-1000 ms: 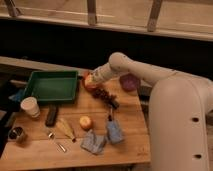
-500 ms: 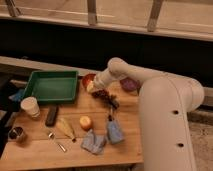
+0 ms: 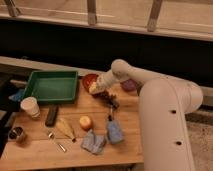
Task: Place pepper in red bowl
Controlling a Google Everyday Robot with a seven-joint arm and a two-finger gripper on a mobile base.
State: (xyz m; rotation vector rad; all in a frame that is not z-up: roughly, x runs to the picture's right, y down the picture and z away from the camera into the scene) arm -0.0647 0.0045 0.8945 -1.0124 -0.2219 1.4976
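The red bowl (image 3: 88,79) stands on the wooden table just right of the green tray, partly covered by my arm. My gripper (image 3: 94,88) hangs over the bowl's near right rim. The pepper is hidden from view. The purple bowl (image 3: 129,85) shows behind the arm to the right.
A green tray (image 3: 51,86) sits at the back left. A dark grape cluster (image 3: 111,100), a round yellow-orange fruit (image 3: 86,122), blue cloths (image 3: 105,137), a white cup (image 3: 30,106), a black bar (image 3: 51,115), a metal cup (image 3: 17,134) and cutlery (image 3: 56,141) lie on the table (image 3: 35,152).
The gripper end has moved slightly right and down toward the red bowl; the arm's large white body has swung closer across the right side.
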